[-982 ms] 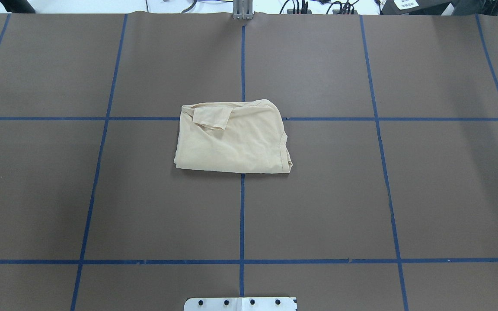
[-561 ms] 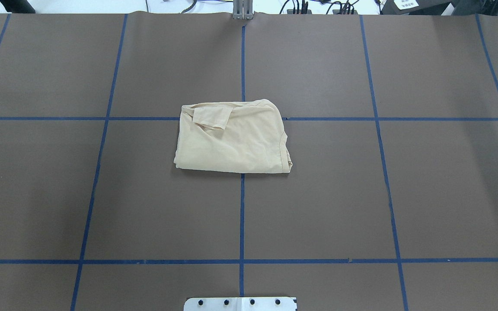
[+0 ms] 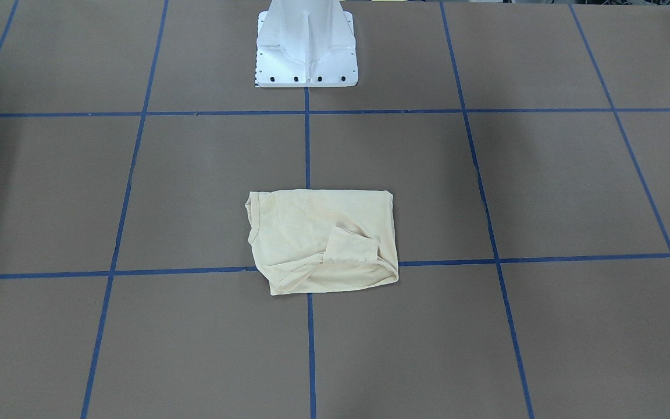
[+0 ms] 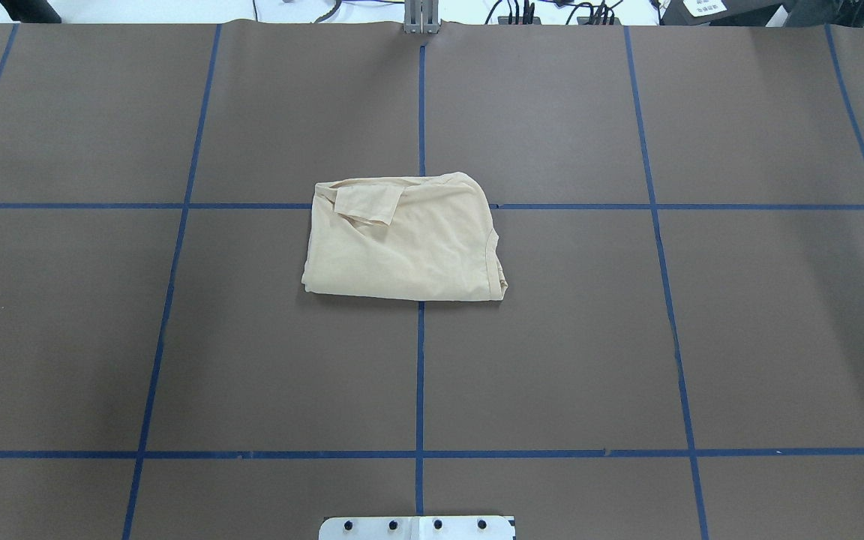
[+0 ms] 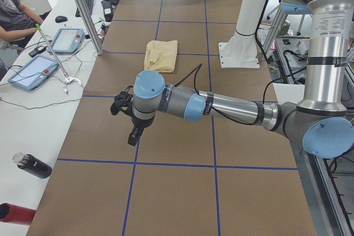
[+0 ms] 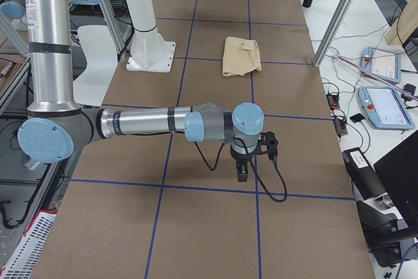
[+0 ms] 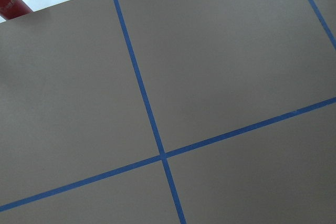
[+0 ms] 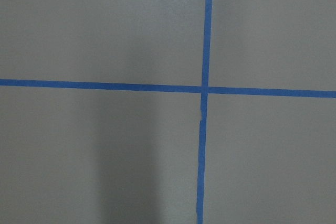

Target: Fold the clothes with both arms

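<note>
The cream-yellow T-shirt [image 4: 402, 247] lies folded into a compact rectangle at the middle of the brown table, with a sleeve flap on top; its print is hidden. It also shows in the front-facing view [image 3: 320, 241], the left view [image 5: 161, 55] and the right view [image 6: 241, 55]. No arm touches it. My left gripper [image 5: 133, 135] hangs over the table's left end, far from the shirt, and shows only in the left view; I cannot tell whether it is open. My right gripper [image 6: 241, 171] hangs over the right end, shows only in the right view, and I cannot tell its state.
The white pedestal base [image 3: 306, 46] stands at the robot's side of the table. Blue tape lines [image 4: 420, 375] grid the brown table. A red bottle [image 7: 10, 1] and a black bottle [image 5: 32, 165] lie off the left end. Tablets [image 5: 30, 72] and an operator [image 5: 16, 17] are at a side desk.
</note>
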